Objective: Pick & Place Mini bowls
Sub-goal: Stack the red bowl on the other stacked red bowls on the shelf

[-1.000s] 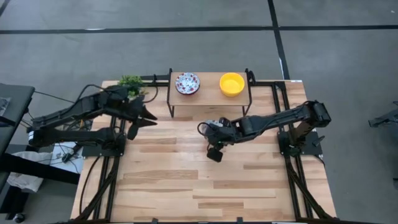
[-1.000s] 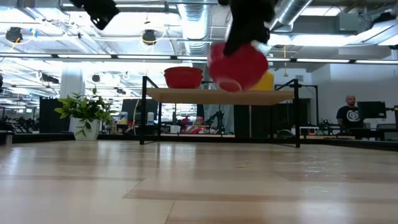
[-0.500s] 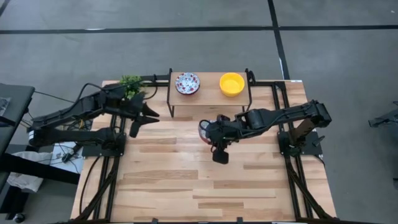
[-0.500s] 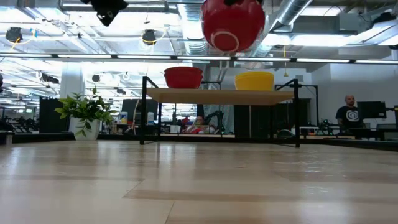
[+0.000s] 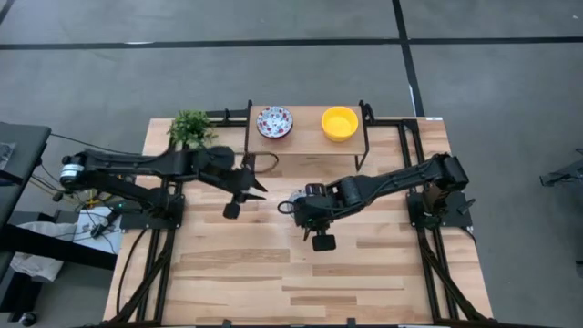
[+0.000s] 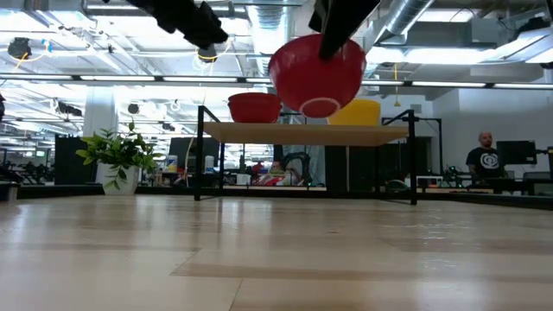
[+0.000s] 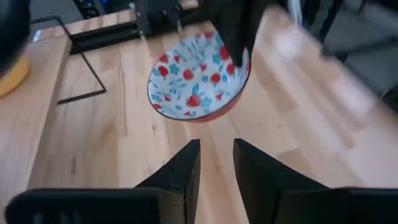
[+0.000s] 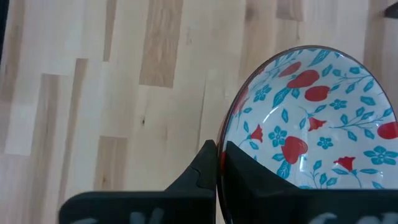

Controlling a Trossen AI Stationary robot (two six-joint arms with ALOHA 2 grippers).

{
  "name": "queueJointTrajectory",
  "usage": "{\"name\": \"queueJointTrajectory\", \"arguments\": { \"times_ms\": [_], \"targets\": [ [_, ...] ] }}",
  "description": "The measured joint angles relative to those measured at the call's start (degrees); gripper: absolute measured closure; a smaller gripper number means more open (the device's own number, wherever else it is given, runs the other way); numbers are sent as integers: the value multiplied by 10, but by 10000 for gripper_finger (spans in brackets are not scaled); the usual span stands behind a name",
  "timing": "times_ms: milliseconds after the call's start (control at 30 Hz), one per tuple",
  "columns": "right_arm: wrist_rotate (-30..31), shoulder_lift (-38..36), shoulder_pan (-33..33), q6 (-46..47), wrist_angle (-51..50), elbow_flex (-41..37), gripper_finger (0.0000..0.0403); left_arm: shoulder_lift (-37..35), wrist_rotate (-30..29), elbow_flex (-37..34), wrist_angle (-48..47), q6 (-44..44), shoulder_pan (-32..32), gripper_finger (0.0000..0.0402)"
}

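Two floral bowls [image 8: 311, 118], no writing

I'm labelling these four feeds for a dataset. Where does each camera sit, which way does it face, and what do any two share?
High view: overhead, looking straight down; both arms, left gripper, right gripper, wooden shelf.
Low view: table height, looking level at the shelf; arms enter from above.
Left wrist view: past its open fingers toward the held bowl.
Right wrist view: its fingers pinch the rim of a floral red-outside bowl.
Shared: both wrist views show that bowl.
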Motion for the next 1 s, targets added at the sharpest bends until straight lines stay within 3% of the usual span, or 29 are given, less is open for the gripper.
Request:
{"name": "queueJointTrajectory", "arguments": {
  "times_ms": [567, 733, 1000],
  "targets": [
    [-15, -7, 18, -6, 48, 0, 403, 114, -215, 0, 105, 337, -119, 307],
    [-15, -7, 21, -6, 55, 0, 403, 131, -224, 0, 121, 395, -135, 307],
    [-15, -7, 22, -9, 56, 0, 403, 132, -227, -1, 138, 402, -144, 307]
  ]
}}
